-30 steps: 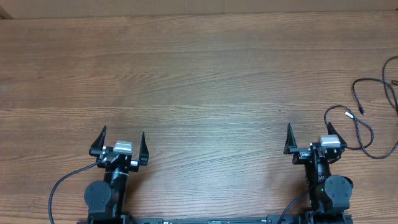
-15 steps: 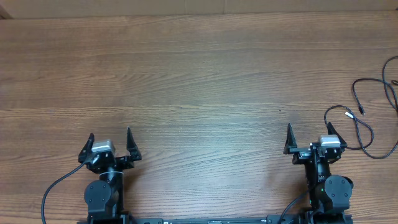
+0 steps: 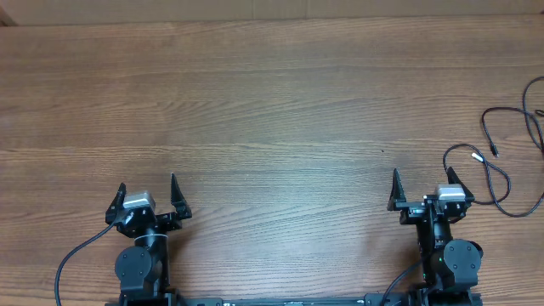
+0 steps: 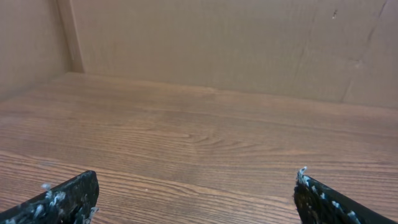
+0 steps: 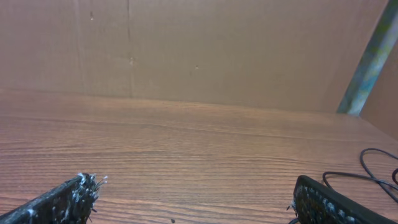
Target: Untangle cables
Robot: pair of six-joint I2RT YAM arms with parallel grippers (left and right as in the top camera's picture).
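The cables are thin black cords lying loose on the wooden table at the far right. One strand with a silver-tipped plug curls just right of my right gripper. Another strand runs off the right edge. In the right wrist view a cable shows at the lower right, beside the right finger. My right gripper is open and empty, a little left of the cables. My left gripper is open and empty at the front left, far from the cables. In the left wrist view it faces bare wood.
The wooden table stretches across the view. A brown cardboard wall stands at the back and also shows in the right wrist view. A thick black arm wire loops beside the left arm base.
My left gripper has swung to the left and turned slightly, still open. The right arm and the cables have not moved.
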